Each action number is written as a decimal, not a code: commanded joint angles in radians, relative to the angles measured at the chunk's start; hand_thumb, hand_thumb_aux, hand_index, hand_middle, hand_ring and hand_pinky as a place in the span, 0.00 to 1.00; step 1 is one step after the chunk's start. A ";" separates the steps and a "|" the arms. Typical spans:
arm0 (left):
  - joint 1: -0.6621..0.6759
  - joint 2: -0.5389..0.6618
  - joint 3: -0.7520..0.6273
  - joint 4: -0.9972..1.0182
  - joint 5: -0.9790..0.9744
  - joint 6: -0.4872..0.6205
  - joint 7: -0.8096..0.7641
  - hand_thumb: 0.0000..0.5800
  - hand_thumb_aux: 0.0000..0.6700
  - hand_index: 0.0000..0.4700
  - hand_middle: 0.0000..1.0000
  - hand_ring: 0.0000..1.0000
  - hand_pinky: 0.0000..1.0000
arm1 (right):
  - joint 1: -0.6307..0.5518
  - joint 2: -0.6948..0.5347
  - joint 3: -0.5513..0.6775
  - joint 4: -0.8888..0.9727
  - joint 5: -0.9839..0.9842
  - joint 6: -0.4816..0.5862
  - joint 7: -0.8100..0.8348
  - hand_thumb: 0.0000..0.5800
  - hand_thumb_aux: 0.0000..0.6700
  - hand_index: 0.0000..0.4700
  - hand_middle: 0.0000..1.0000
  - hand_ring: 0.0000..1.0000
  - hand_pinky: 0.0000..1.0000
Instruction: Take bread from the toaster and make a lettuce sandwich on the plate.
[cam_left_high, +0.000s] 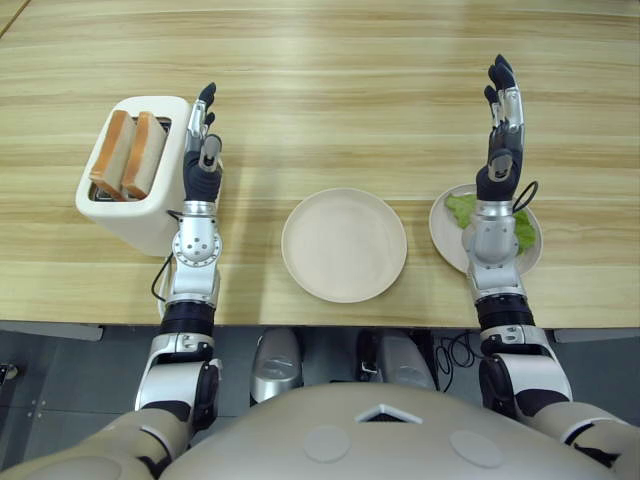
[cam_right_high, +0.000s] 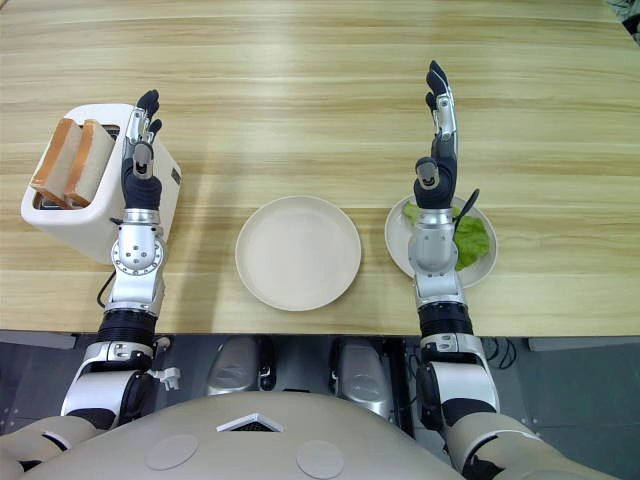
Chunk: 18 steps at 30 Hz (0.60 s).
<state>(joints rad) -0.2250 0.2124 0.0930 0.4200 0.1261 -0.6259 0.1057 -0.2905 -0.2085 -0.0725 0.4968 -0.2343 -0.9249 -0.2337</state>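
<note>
A cream toaster stands at the left of the wooden table with two slices of bread sticking up from its slots. My left hand is just right of the toaster, fingers straight and holding nothing. An empty cream plate lies in the middle. To its right, a smaller plate carries a green lettuce leaf. My right hand is held out flat above and beyond that plate, open and empty; its forearm hides part of the lettuce.
A black cable runs from the toaster over the table's near edge. The far half of the table is bare wood.
</note>
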 joint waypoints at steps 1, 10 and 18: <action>0.000 0.002 0.004 0.020 0.004 0.017 0.004 0.00 0.00 0.00 0.00 0.00 0.00 | 0.006 0.003 -0.001 -0.011 -0.003 0.006 0.003 0.00 0.00 0.00 0.00 0.00 0.00; 0.001 0.007 0.003 0.017 0.023 0.010 0.017 0.00 0.00 0.00 0.00 0.00 0.00 | 0.006 0.003 0.002 -0.011 -0.008 0.010 0.003 0.00 0.00 0.00 0.00 0.00 0.00; 0.103 0.091 0.031 -0.595 0.278 0.185 -0.008 0.00 0.00 0.00 0.00 0.00 0.00 | -0.007 0.005 0.000 0.010 -0.019 0.027 -0.010 0.00 0.00 0.00 0.00 0.00 0.00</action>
<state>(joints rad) -0.1332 0.2726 0.0978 0.0046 0.3604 -0.5104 0.1478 -0.2929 -0.2047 -0.0691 0.4994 -0.2508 -0.9118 -0.2410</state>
